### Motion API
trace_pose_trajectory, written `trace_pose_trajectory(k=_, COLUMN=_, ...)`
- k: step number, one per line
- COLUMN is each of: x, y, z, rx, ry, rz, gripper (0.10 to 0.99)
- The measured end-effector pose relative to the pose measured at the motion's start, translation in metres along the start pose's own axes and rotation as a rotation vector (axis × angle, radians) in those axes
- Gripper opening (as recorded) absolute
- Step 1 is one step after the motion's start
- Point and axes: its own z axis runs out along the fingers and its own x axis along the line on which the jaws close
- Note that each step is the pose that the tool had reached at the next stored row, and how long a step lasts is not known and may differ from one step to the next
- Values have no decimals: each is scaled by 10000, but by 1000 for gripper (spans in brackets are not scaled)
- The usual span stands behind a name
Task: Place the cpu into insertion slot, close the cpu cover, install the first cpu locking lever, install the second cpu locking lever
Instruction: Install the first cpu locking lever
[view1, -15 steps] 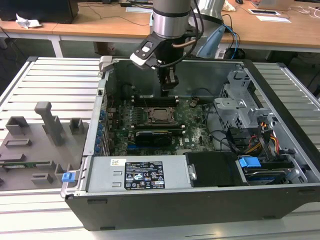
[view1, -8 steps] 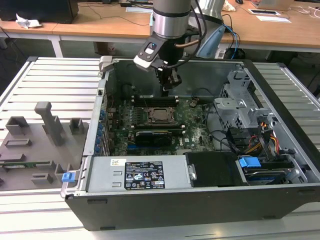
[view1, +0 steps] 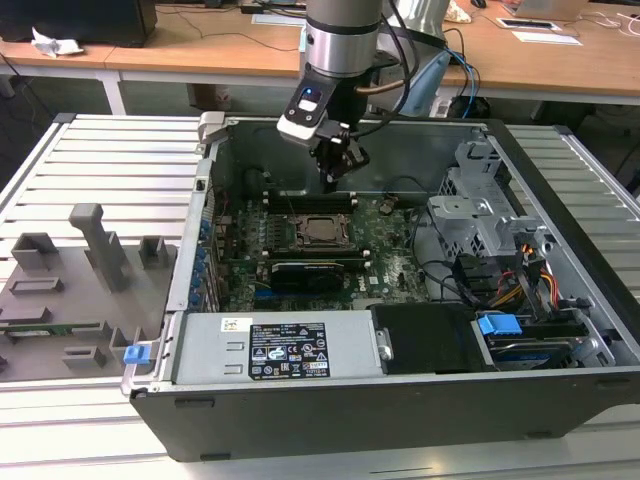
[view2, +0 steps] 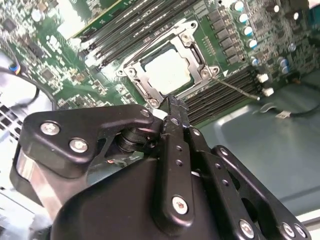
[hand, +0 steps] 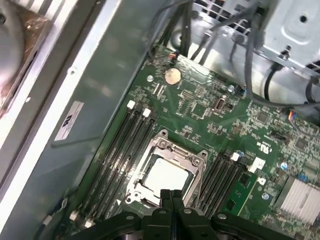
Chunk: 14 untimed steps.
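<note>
The cpu (view1: 322, 230) (view2: 167, 70) (hand: 165, 175), a silvery square chip, lies in the insertion slot (view2: 134, 73) on the green board. The cpu cover (view2: 199, 49) (hand: 167, 146), a metal frame, lies flat around it. A thin wire locking lever (view2: 237, 89) sticks out from one corner of the socket, over the memory slots. My gripper (view1: 335, 178) (view2: 172, 107) (hand: 172, 196) hangs just above the far edge of the socket. Its black fingers are shut together with nothing between them.
The open computer case holds a power supply (view1: 285, 350) at the front and a metal drive cage (view1: 480, 210) with cables (view1: 465, 275) on the exterior view's right. A black card (view1: 318, 272) sits in front of the socket. A grey fixture plate (view1: 70, 290) lies left of the case.
</note>
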Motion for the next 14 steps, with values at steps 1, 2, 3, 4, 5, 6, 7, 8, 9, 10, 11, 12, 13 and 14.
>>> trace_pose_trajectory(k=1, x=0, y=0, z=0, rx=1, ry=7, rz=-267, gripper=106)
trace_pose_trajectory(k=2, x=0, y=0, z=0, rx=2, ry=11, rz=-441, gripper=106)
trace_pose_trajectory(k=3, x=0, y=0, z=0, rx=6, ry=19, rz=-750, gripper=106)
trace_pose_trajectory(k=4, x=0, y=0, z=0, rx=9, ry=28, rz=-1048, gripper=106)
trace_pose_trajectory(k=5, x=0, y=0, z=0, rx=13, ry=37, rz=-1321, gripper=106)
trace_pose_trajectory(k=6, x=0, y=0, z=0, rx=16, ry=42, rz=-1500, gripper=106)
trace_pose_trajectory(k=7, x=0, y=0, z=0, rx=20, ry=49, rz=-1726, gripper=106)
trace_pose_trajectory(k=8, x=0, y=0, z=0, rx=22, ry=53, rz=-1920, gripper=106)
trace_pose_trajectory(k=9, x=0, y=0, z=0, rx=24, ry=55, rz=-2064, gripper=106)
trace_pose_trajectory(k=10, x=0, y=0, z=0, rx=26, ry=61, rz=-2325, gripper=106)
trace_pose_trajectory(k=11, x=0, y=0, z=0, rx=29, ry=69, rz=-2584, gripper=106)
trace_pose_trajectory(k=12, x=0, y=0, z=0, rx=32, ry=74, rz=-2709, gripper=106)
trace_pose_trajectory(k=13, x=0, y=0, z=0, rx=36, ry=79, rz=-2848, gripper=106)
trace_pose_trajectory(k=14, x=0, y=0, z=0, rx=42, ry=85, rz=-2977, gripper=106)
